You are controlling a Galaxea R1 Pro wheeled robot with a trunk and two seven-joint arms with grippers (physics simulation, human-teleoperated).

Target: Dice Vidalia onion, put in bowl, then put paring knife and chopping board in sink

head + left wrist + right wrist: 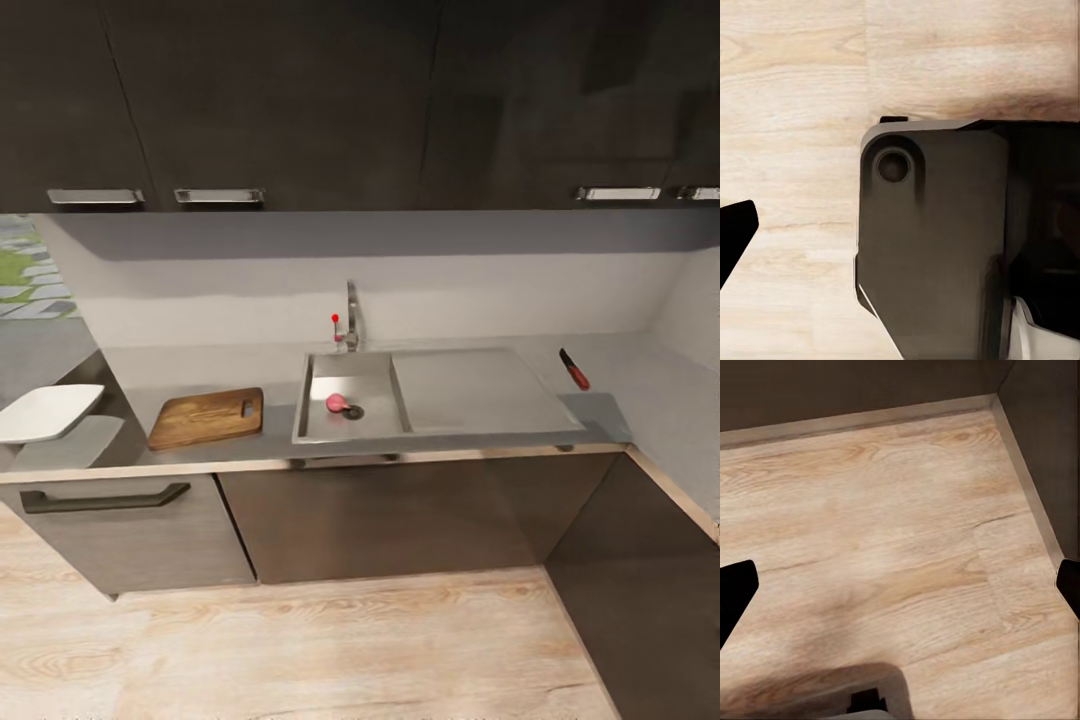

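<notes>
1. Wooden floor (300,650) lies nearest, between the robot and the dark cabinets.
2. Onion (336,402) sits in the sink (375,385), just beside the drain.
3. Board (207,417) lies on the counter (480,395) to the sink's left, long axis across the view; the bowl (48,412) is further left, the knife (574,370) far right.
4. Right wrist view shows dark fingertips (735,592) at opposite edges over floor, so that gripper is spread (the left one I cannot tell).
5. Onion lies straight ahead, neither arm clearly nearer.
</notes>
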